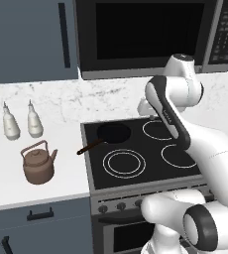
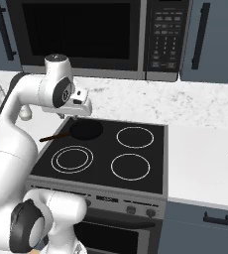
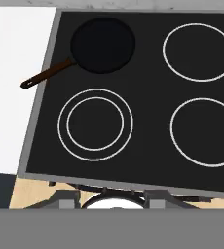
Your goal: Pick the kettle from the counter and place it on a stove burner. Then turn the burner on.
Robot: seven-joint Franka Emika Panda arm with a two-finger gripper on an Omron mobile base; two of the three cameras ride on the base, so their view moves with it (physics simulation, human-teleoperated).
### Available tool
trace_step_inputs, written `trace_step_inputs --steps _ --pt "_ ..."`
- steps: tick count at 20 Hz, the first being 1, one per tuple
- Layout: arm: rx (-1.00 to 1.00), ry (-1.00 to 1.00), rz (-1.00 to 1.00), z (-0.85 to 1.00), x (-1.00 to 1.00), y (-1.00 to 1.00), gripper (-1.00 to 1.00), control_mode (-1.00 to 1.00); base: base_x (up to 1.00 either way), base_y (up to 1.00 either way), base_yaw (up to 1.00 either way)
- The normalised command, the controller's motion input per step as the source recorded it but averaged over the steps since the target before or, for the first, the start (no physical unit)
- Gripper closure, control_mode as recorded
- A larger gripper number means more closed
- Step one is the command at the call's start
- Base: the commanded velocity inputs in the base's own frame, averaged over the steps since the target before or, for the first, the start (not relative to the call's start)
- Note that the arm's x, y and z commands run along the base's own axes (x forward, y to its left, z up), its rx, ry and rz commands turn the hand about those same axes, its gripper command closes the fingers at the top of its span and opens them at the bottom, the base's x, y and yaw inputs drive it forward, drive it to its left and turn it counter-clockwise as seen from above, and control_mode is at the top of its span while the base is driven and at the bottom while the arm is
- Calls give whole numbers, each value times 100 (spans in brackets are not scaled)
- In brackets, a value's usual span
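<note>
The kettle stands upright on the worktop, well off to the left of the tool and untouched — the pick is not yet begun. Two white bottles stand just behind it. The tool hangs high over the stove, looking down on it, likely a resting pose. A dark pan takes the back-left burner, so three rings remain free. The fingers are hard to make out — I cannot tell whether they are apart or together.

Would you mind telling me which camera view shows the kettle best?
The left base view: the kettle stands whole on the counter, handle, lid and spout clear. In the right base view the arm covers that side; the hand view looks down at the stove.
</note>
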Motion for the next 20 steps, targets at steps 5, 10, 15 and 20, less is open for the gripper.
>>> trace_step_inputs --steps 5,10,15,20 --pt "-2 -6 0 0 -11 34 -100 -100 0 0 0" --pt "-13 -30 10 -2 -29 100 -100 -100 0 0 0" --pt "-7 -27 16 -6 -15 100 -100 -100 0 0 0" --pt "-1 -21 5 0 0 100 -100 -100 0 0 0"
